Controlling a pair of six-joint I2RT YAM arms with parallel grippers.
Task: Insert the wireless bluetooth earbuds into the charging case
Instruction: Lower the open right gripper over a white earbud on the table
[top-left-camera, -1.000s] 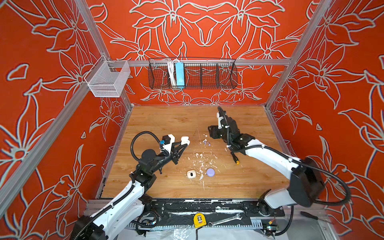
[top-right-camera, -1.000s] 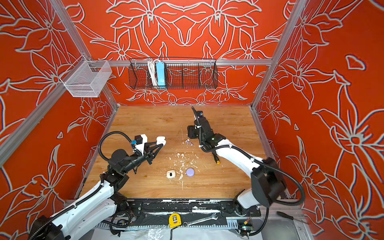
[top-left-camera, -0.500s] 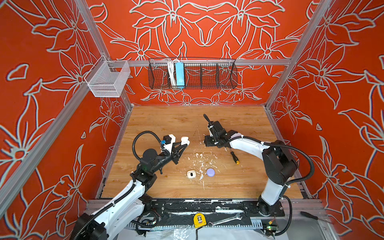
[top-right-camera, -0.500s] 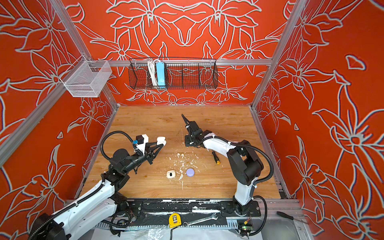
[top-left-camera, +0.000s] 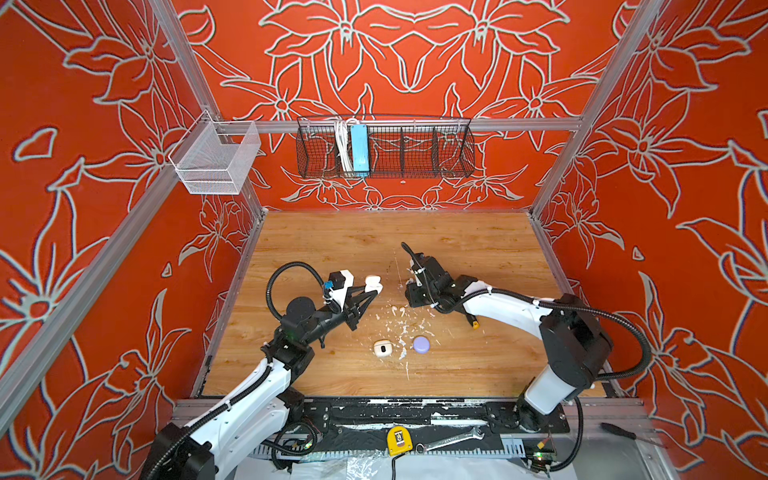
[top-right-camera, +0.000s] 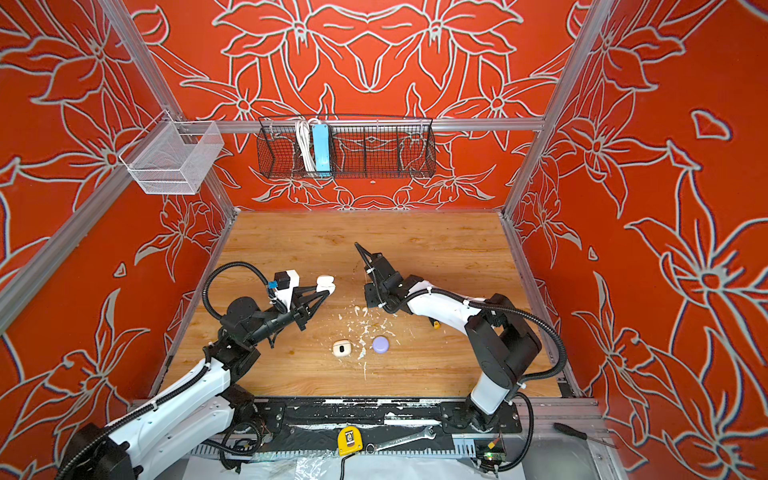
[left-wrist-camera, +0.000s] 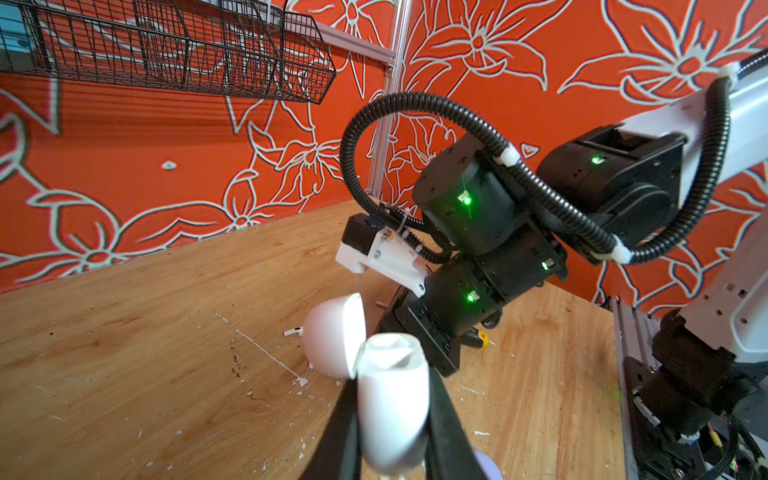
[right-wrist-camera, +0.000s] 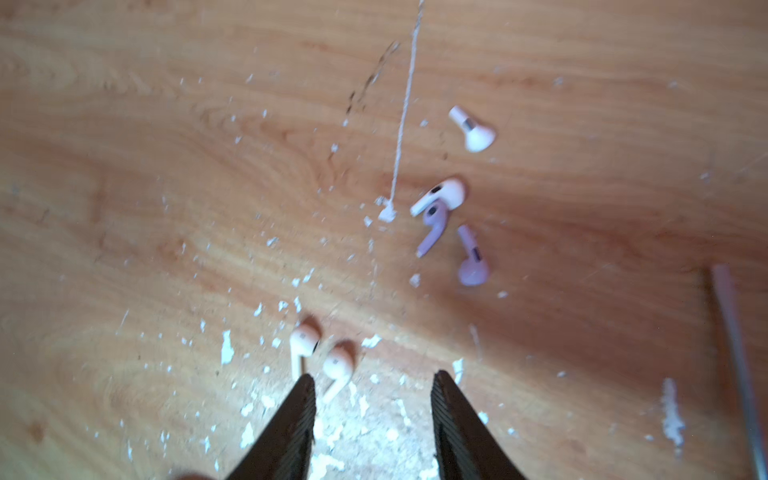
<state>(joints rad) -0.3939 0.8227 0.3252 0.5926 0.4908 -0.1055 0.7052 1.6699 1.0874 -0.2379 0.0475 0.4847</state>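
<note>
Evidently the left gripper (top-left-camera: 372, 292) clamps the charging case (left-wrist-camera: 392, 415) lid-open to receive; at its three o'clock the right gripper (right-wrist-camera: 374, 376), parted and empty, hovers over the earbuds (right-wrist-camera: 338, 365).

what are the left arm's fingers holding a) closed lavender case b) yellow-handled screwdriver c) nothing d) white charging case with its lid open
d: the left gripper is clamped on a white charging case whose lid is flipped open, while the lavender case lies closed on the table.
</note>
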